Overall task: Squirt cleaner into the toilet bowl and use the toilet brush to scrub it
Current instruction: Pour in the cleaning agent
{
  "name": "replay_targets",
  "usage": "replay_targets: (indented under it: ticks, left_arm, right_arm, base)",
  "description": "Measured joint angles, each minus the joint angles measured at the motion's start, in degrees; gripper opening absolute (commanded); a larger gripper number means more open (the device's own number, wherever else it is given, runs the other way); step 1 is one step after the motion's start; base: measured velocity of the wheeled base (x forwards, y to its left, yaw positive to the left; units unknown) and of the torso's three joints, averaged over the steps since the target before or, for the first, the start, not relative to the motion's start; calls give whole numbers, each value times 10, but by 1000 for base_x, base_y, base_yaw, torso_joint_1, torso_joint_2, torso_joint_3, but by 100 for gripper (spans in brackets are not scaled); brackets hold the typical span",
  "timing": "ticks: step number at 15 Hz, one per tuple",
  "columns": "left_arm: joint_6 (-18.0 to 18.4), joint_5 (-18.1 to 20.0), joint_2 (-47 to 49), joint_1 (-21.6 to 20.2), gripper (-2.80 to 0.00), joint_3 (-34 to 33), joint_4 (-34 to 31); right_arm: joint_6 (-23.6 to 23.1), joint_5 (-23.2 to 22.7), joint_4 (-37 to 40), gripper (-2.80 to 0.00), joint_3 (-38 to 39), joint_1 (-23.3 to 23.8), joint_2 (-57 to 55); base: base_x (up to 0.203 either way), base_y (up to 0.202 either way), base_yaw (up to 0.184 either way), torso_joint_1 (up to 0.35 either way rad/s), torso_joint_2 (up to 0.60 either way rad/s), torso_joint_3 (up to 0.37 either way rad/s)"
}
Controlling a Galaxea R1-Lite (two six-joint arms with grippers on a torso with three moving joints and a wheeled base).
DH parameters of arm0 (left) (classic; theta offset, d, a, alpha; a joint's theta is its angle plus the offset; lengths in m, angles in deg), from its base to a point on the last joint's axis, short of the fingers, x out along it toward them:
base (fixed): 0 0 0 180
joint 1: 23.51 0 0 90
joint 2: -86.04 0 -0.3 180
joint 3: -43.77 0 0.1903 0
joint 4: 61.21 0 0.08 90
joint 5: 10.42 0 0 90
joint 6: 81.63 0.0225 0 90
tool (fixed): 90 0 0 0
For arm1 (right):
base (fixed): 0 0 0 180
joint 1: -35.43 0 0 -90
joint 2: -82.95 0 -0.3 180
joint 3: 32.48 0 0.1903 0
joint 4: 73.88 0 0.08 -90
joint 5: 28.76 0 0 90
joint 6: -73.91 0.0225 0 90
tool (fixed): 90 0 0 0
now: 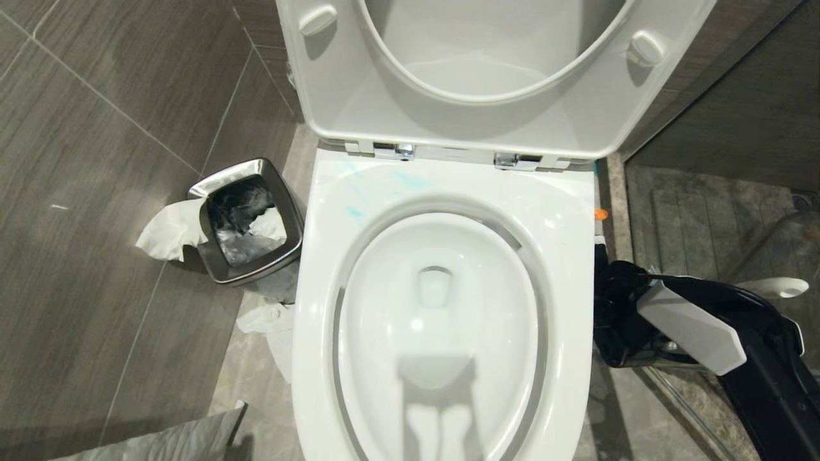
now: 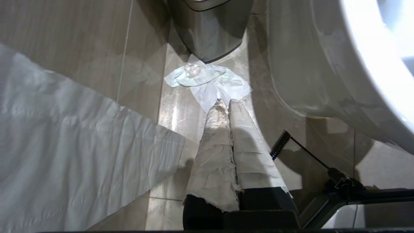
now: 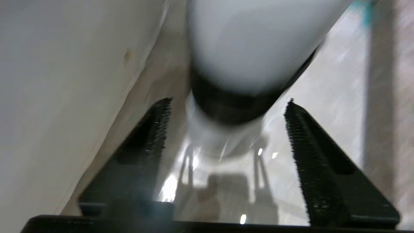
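Note:
The toilet bowl (image 1: 442, 333) fills the middle of the head view, with its seat and lid raised. Faint turquoise cleaner (image 1: 355, 211) smears the back left of its rim. The toilet brush's white oval handle end (image 1: 778, 288) shows at the far right. My right arm (image 1: 692, 326) reaches down beside the bowl's right side. The right gripper (image 3: 226, 102) is open over the floor, and a blurred white rounded thing with a dark band (image 3: 245, 48) stands just past its fingertips. My left gripper (image 2: 228, 103) is shut and empty. Its wrapped fingers point at the floor left of the bowl (image 2: 323, 64).
A square steel waste bin (image 1: 246, 221) with tissue hanging from it (image 1: 170, 230) stands left of the toilet. More tissue (image 1: 272, 320) lies on the floor beside the bowl, and a paper sheet (image 1: 160, 442) lies at the lower left. A glass panel closes off the right.

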Motion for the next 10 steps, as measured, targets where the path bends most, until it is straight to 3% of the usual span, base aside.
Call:
replay_targets:
  ticks: [5, 10]
  left_arm:
    - [0, 0, 0, 0, -280, 0, 0]
    - [0, 0, 0, 0, -280, 0, 0]
  right_arm:
    - [-1, 14, -1, 0, 54, -1, 34]
    - [-5, 50, -1, 0, -14, -6, 19]
  base:
    - [0, 0, 0, 0, 0, 0]
    - [0, 0, 0, 0, 0, 0]
